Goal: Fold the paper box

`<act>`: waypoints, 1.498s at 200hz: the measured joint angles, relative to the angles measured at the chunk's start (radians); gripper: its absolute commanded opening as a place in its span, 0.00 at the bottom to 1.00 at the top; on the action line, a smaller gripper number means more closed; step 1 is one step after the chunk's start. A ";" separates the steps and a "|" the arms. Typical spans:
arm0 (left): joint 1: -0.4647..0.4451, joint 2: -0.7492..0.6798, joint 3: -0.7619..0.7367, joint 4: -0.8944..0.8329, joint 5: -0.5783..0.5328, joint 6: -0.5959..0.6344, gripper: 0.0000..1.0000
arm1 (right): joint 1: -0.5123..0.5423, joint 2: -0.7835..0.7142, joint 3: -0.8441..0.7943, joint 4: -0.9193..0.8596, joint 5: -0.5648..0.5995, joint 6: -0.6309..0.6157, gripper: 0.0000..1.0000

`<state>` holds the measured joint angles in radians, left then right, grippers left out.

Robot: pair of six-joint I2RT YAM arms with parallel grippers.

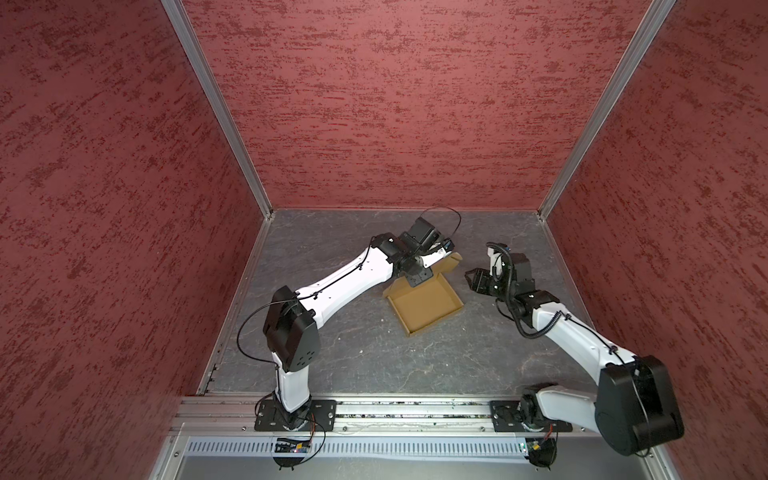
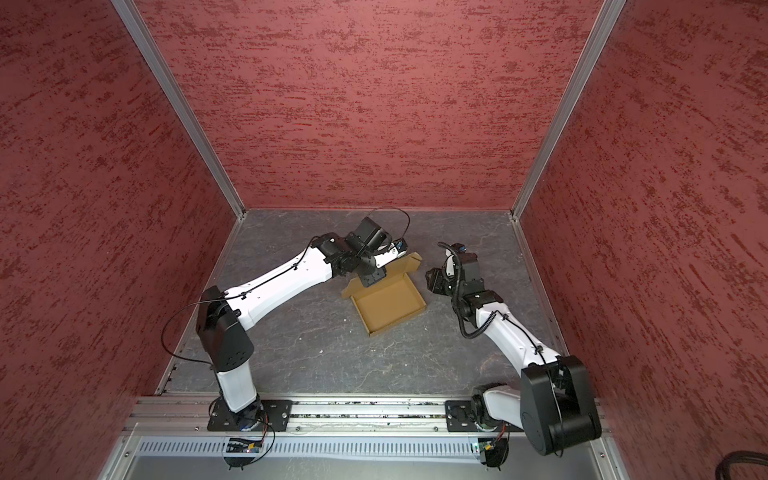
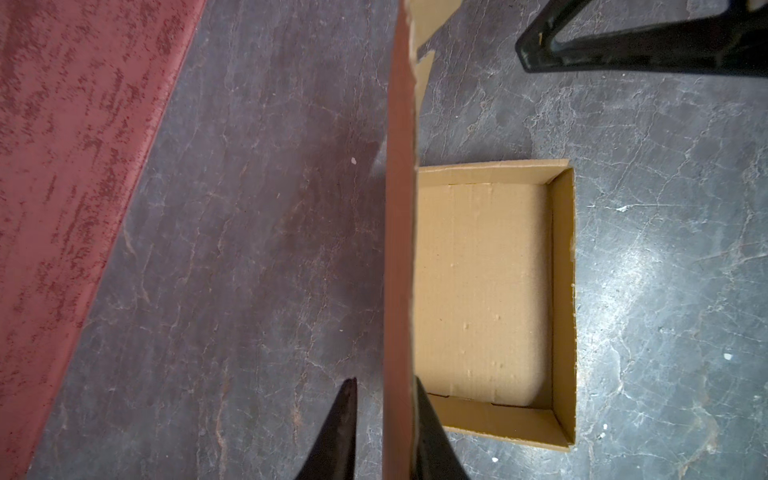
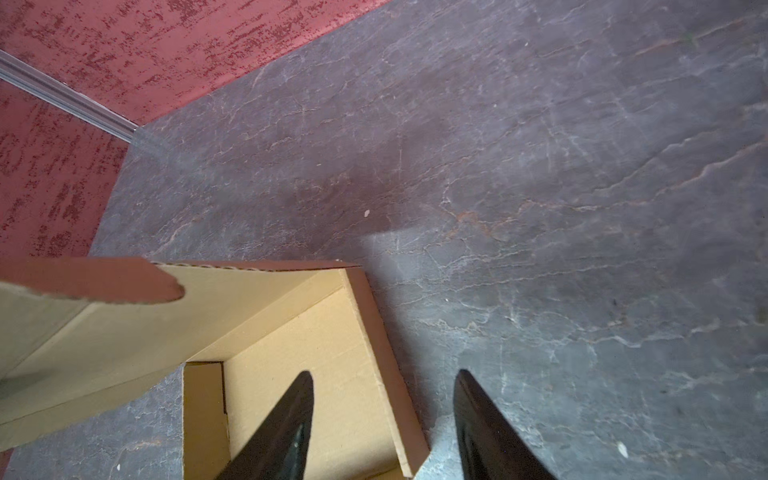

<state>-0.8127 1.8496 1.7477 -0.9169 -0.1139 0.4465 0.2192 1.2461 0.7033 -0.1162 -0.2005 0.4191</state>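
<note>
Paper box (image 1: 424,305) mid-table, lid raised, an arm on either side.
It sits on the grey table (image 1: 374,353), lid (image 3: 399,208) standing at the far edge. The left gripper (image 3: 385,388) straddles the lid, jaws slightly apart. The right gripper (image 4: 384,374) is partly open and hovers at the box's right.

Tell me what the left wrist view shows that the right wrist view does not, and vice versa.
Left wrist only: the left end effector astride the raised lid, seen edge-on, and a finger of the other arm. Right wrist only: the open right end effector and the enclosure's metal corner post. Both: the paper box tray and the grey table.
</note>
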 measured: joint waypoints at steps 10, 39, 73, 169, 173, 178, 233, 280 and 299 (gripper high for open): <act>-0.002 0.002 0.000 -0.003 -0.005 -0.003 0.34 | -0.004 0.000 -0.001 0.000 0.000 0.000 0.55; -0.003 0.002 0.000 -0.002 -0.035 -0.013 0.53 | -0.009 0.004 -0.001 0.002 -0.002 0.000 0.55; -0.007 -0.047 -0.029 0.013 -0.100 -0.077 0.66 | -0.014 0.022 0.001 0.006 -0.006 0.000 0.55; -0.182 -0.587 -0.329 -0.014 -0.325 -0.613 0.57 | -0.031 0.159 0.164 0.008 -0.027 -0.019 0.55; -0.198 -0.599 -0.348 -0.017 -0.336 -0.647 0.57 | -0.032 0.170 0.174 0.008 -0.028 -0.020 0.55; -0.216 -0.611 -0.370 -0.024 -0.346 -0.681 0.56 | -0.034 0.179 0.184 0.008 -0.029 -0.023 0.55; -0.365 -0.624 -0.583 -0.076 -0.454 -1.041 0.56 | -0.061 0.323 0.305 0.010 -0.064 -0.036 0.54; -0.360 -0.620 -0.694 -0.048 -0.526 -1.197 0.60 | -0.068 0.393 0.345 0.010 -0.097 -0.046 0.54; -0.320 -0.631 -0.774 0.032 -0.524 -1.194 0.59 | -0.068 0.406 0.348 0.008 -0.106 -0.046 0.54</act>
<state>-1.1332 1.2182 0.9741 -0.8852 -0.6376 -0.7475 0.1513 1.6516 1.0515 -0.1078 -0.3069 0.3729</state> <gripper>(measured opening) 0.596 0.536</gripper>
